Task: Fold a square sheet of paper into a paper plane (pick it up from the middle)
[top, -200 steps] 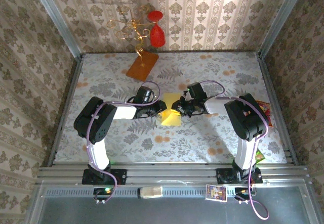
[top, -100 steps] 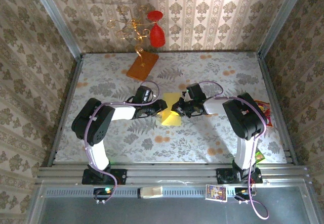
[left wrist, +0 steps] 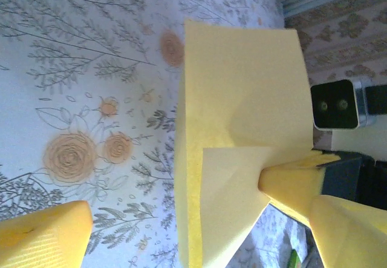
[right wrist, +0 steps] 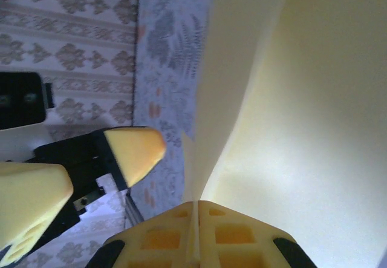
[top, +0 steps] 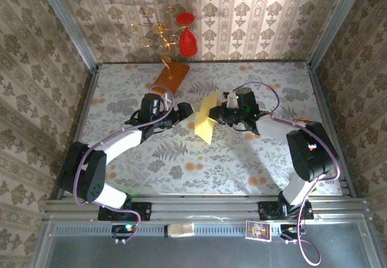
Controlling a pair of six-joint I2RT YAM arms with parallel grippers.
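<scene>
R pincer (top: 222, 115) clamped on one edge of paper sheet (top: 205, 121), held up off table (top: 151, 159) w/ room below; L pincer (top: 184, 111) apart, just beside it.

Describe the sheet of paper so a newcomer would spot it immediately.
On the floral table, look at the middle, between the two arms' tips. The pale-yellow sheet of paper is there, pinched in the shut right pincer. Unlike the orange-brown slab at the back, it is thin, creased and held.

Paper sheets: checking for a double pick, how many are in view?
1: the sheet, raised at centre, pinched by the right gripper. A second stuck flush behind it could be hidden.
</scene>
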